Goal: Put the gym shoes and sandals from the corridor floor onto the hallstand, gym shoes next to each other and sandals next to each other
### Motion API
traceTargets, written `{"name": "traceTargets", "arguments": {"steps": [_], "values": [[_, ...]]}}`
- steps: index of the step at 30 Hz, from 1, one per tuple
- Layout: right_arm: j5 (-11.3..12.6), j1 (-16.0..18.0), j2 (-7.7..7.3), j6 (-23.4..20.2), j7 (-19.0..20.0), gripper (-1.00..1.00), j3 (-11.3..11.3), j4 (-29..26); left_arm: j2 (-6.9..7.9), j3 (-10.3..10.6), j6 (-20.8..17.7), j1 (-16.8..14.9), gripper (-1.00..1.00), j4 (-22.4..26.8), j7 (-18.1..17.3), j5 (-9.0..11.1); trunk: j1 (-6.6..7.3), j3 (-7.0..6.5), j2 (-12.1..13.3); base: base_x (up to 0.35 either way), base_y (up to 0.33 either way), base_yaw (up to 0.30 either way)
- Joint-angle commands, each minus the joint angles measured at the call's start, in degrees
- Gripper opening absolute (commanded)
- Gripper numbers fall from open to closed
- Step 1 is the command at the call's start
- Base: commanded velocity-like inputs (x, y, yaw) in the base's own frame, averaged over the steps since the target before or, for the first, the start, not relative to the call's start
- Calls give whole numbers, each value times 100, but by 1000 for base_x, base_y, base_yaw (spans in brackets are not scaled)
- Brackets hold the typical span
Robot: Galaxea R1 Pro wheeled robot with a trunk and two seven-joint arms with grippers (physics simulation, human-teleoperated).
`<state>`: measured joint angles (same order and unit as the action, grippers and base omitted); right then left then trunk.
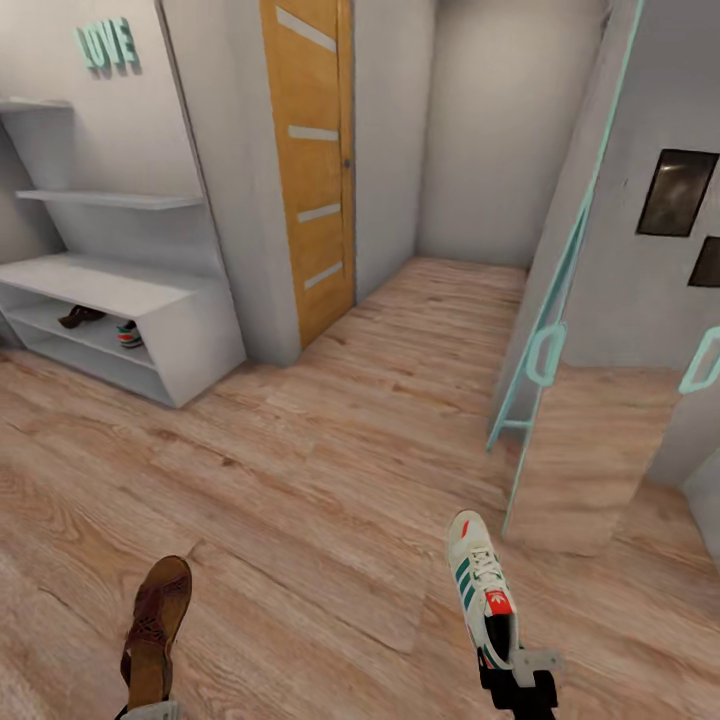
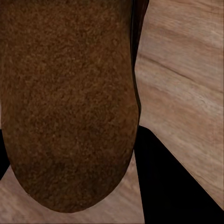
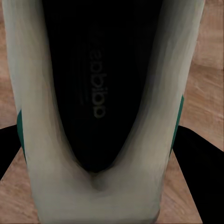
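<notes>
Carrying one gym shoe clamped at its heel in the right gripper and one sandal gripped by the left gripper, the robot faces the hallstand, where their mates already sit.

Both our arms reach forward and low, entering the head view at its bottom edge. Our left gripper sits at the lower left, just its pale top edge showing, and it is closed on the heel end of a sandal that points away from us. In the left wrist view the sandal's brown sole lies close over the camera, with dark finger shapes on either side. Our right gripper, black with a pale bracket, is at the lower right, clamped on the heel of a gym shoe whose toe points forward. In the right wrist view we look into the shoe's dark opening, dark fingers flanking its pale sides.
</notes>
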<state>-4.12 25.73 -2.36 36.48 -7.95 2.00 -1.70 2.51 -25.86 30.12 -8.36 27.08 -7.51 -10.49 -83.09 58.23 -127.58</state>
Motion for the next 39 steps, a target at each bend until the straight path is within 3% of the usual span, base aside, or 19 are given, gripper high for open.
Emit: {"name": "traceTargets", "arguments": {"steps": [1, 39], "values": [[-45, 2, -1, 9, -58, -100, 20, 3, -5, -51, 21, -8, -100, -5, -32, -68, -2, 4, -2, 273, 192, 279], [-45, 5, -1, 9, -56, -100, 20, 3, -5, -51, 21, -8, -100, -4, -32, -68, -2, 4, -2, 269, 205, 279]]}}
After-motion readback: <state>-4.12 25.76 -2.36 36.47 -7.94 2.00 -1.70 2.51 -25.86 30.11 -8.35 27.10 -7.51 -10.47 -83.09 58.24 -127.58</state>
